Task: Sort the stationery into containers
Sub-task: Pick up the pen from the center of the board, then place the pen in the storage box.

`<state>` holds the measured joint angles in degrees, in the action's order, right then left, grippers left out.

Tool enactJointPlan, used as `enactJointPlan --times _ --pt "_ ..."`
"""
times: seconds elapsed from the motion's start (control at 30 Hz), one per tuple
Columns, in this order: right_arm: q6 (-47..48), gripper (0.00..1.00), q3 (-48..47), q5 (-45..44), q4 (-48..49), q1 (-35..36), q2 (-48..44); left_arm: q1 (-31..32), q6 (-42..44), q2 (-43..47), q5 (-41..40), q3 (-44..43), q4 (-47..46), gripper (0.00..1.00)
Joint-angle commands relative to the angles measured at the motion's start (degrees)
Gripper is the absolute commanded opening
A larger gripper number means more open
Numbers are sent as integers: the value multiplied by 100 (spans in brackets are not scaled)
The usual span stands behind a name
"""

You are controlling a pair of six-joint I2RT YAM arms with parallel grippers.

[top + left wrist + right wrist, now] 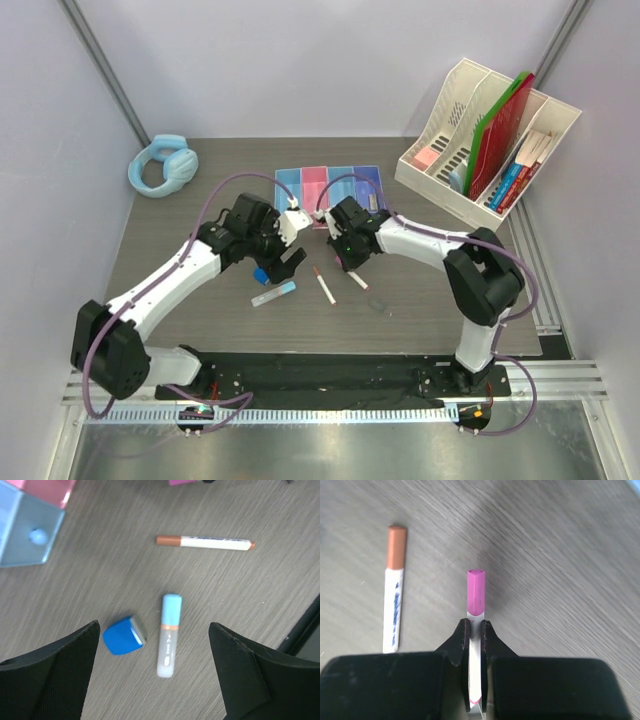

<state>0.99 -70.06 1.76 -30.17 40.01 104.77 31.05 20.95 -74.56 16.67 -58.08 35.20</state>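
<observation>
**Left tool open, right tool clamped**

Both arms reach forward from their bases and bend inward, wrists close together. The left arm (pixel 165 285) tips its left tool (pixel 154 629) downward, jaws spread wide. The right arm (pixel 430 240) angles its right tool (pixel 476 629) down, jaws pressed tight on a purple-capped pen (pixel 475 592).

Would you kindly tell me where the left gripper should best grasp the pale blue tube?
Grip the pale blue tube at mid-barrel, coming straight down from above. It lies flat on the table, lengthwise between the fingers of the open left gripper, so they close across its narrow width. Mind the blue block lying close beside it, not touching.
</observation>
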Motion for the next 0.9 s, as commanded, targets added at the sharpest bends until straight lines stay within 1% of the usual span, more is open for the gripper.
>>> enactJointPlan --times 0.0,0.07,0.1,0.3,0.37,0.43,0.6,0.87 --pt "217 1 -148 88 -76 -238 -887 42 -380 -548 566 -396 -128 88" --pt "252 1 -236 149 -76 -406 -984 156 -487 -682 548 -449 -119 88" --pt "278 1 -271 175 -68 -432 -1046 217 -487 -726 418 -475 -153 87" --pt "489 1 -780 -79 38 -669 -1082 648 -758 -1121 162 -695 -198 87" --pt "681 1 -991 -367 177 -766 -1020 832 -864 -1349 74 -818 -206 86" --pt "779 1 -1236 -474 266 -828 -941 1025 -943 -1516 -31 -976 -198 86" --pt "1042 1 -1782 -650 556 -942 -441 1324 -1268 -2149 -93 -1354 -110 84" --pt "1254 1 -2845 -738 723 -977 500 1457 -1453 -2782 -234 -1855 434 81"
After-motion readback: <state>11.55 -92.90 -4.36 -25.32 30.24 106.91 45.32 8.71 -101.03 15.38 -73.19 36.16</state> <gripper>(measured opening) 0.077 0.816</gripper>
